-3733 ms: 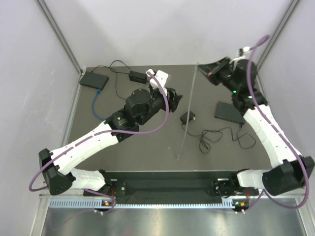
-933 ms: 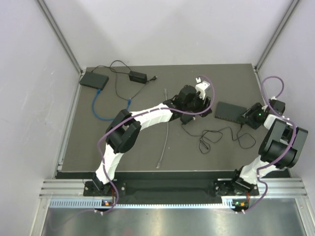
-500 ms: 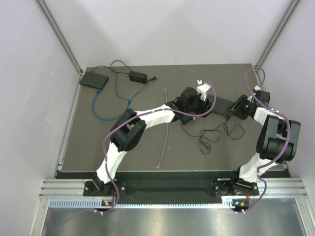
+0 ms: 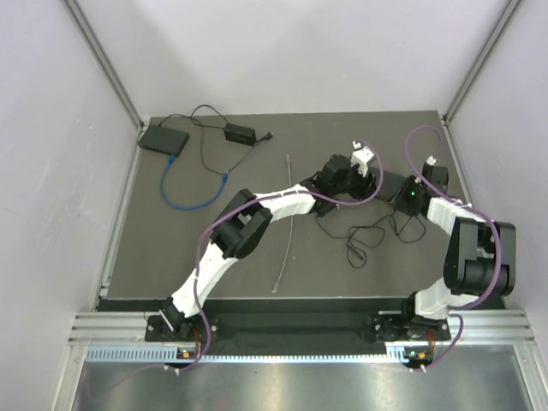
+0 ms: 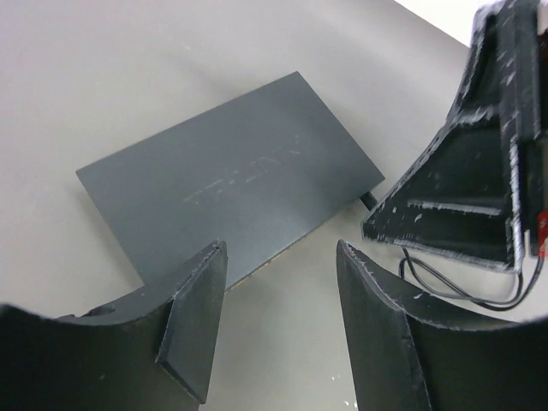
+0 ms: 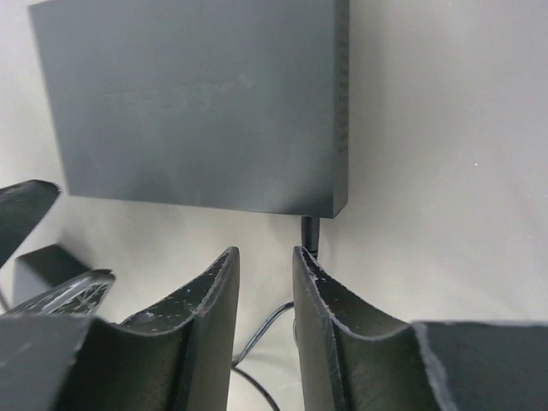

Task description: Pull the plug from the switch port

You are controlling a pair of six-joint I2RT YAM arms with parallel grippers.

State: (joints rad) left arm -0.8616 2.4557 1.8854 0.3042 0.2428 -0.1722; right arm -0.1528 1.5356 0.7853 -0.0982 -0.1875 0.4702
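The dark grey switch [image 4: 388, 183] lies flat on the mat and shows large in the left wrist view [image 5: 231, 184] and the right wrist view [image 6: 197, 103]. A thin black plug [image 6: 310, 233] sits in a port at the switch's corner, its black cable [image 4: 377, 235] trailing over the mat. The plug shows as a small stub in the left wrist view [image 5: 370, 199]. My right gripper [image 6: 264, 265] is open by a narrow gap and empty, its tips just short of the plug and slightly left of it. My left gripper [image 5: 278, 282] is open wide and empty, just off the switch's long edge with the plug.
A second black switch [image 4: 164, 139] with a blue cable [image 4: 184, 195] lies at the back left, beside a power adapter [image 4: 239, 133]. A loose grey cable [image 4: 287, 223] runs down the middle of the mat. The right side wall stands close to the right arm.
Both grippers have closed in on the switch: the left one moved right to its left side, the right one swung right and round to the plug side. The switch shifted slightly left.
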